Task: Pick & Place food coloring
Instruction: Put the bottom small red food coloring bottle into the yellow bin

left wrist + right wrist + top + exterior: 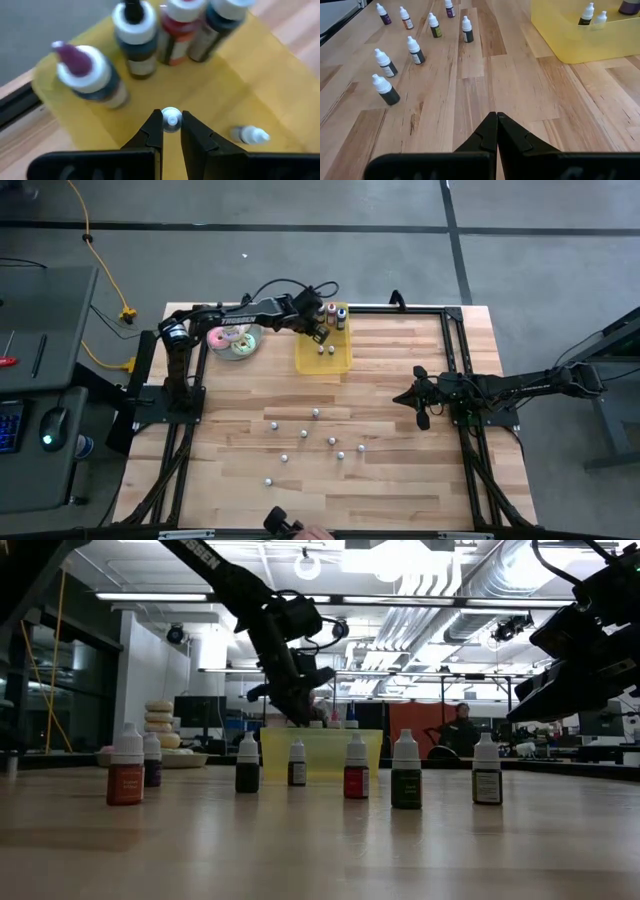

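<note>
The food coloring is many tiny dropper bottles. Several stand loose on the wood table (305, 433) (297, 762) (415, 50). Two small ones (322, 350) (586, 14) are in the yellow tray (340, 362), counting the one at my left gripper. Larger bottles (135, 35) (337, 315) stand at the tray's far end. My left gripper (172, 125) (321, 335) (300, 718) is over the tray, shut on a small white-capped bottle (172, 120). My right gripper (496, 116) (420, 402) waits shut at the table's right side. My left gripper pinches the small bottle at its white cap end (172, 114) between the two fingertips (154, 125). The fingers slant down from the table's left side. The cap faces the wrist camera and hides the body. I cannot tell whether the bottle is clear of the tray floor.
A plate of pastel iced donuts (235, 340) (160, 725) sits left of the tray. A black metal frame (455, 350) edges the table. Bare wood lies between the tray and the loose bottles (330, 390).
</note>
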Controlling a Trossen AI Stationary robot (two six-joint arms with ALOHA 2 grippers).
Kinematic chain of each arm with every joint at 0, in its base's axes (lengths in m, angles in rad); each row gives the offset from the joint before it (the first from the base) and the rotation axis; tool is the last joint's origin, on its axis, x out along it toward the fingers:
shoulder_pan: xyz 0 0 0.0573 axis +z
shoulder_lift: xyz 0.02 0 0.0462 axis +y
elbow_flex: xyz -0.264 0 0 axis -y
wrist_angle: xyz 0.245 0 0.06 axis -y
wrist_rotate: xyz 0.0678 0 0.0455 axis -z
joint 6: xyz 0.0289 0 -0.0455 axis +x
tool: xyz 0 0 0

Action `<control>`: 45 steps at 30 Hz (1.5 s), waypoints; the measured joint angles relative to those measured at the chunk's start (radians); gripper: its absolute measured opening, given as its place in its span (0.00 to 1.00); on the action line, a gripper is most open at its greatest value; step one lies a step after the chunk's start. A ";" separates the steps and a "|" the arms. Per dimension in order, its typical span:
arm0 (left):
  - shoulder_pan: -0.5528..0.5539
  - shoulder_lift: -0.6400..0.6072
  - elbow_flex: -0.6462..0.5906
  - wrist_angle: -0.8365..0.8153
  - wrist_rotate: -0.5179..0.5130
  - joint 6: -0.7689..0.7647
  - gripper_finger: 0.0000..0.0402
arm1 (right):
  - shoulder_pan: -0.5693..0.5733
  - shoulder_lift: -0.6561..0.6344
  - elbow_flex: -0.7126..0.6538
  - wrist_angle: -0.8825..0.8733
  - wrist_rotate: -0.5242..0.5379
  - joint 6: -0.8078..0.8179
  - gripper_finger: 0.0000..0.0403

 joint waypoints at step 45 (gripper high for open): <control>-0.040 0.082 0.001 -0.030 -0.062 -0.116 0.24 | 0.000 0.000 0.000 0.000 0.000 0.000 0.00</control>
